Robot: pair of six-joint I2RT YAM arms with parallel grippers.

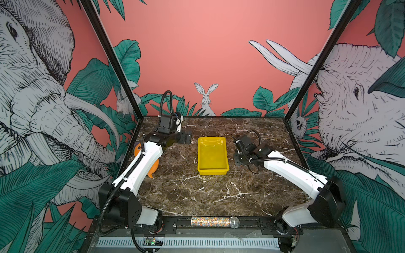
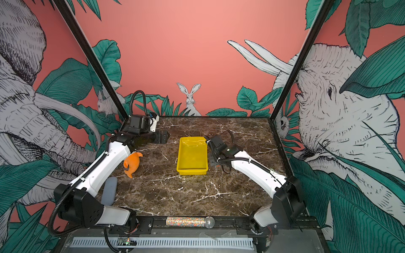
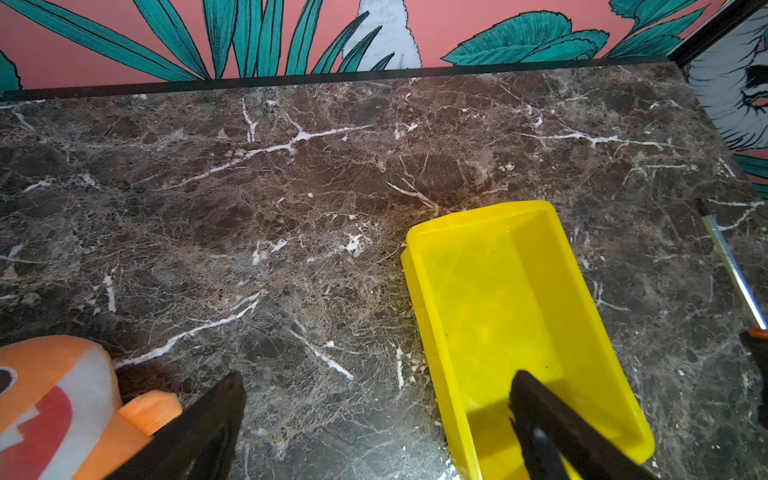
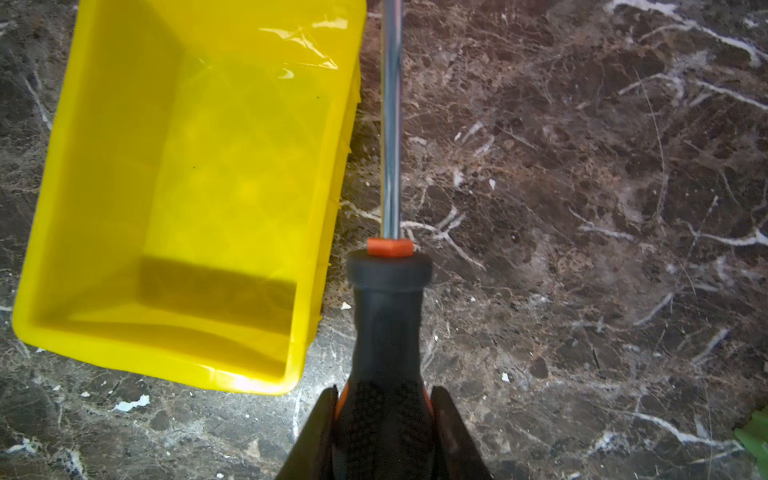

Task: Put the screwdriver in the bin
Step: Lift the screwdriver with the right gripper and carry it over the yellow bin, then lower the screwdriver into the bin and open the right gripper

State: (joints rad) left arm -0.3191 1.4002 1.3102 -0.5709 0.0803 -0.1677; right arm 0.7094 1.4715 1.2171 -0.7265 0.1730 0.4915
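Note:
The screwdriver (image 4: 386, 324) has a black handle with orange accents, and its thin metal shaft (image 4: 391, 124) runs alongside the bin's right wall. My right gripper (image 4: 384, 389) is shut on the handle, just right of the bin's near end. Whether the tool rests on the marble I cannot tell. The bin (image 1: 212, 155) (image 2: 192, 156) is a bright yellow tray, empty, in mid table. In both top views my right gripper (image 1: 238, 160) hides the screwdriver. My left gripper (image 3: 378, 411) (image 1: 186, 137) hovers open at the bin's far left corner, holding nothing. The shaft (image 3: 731, 270) shows beyond the bin (image 3: 498, 299).
An orange plush fish (image 2: 132, 163) (image 3: 50, 399) lies left of the bin under my left arm. A grey-blue oval object (image 2: 109, 190) sits at the front left. A glittery microphone (image 1: 213, 221) lies on the front rail. Walls close three sides.

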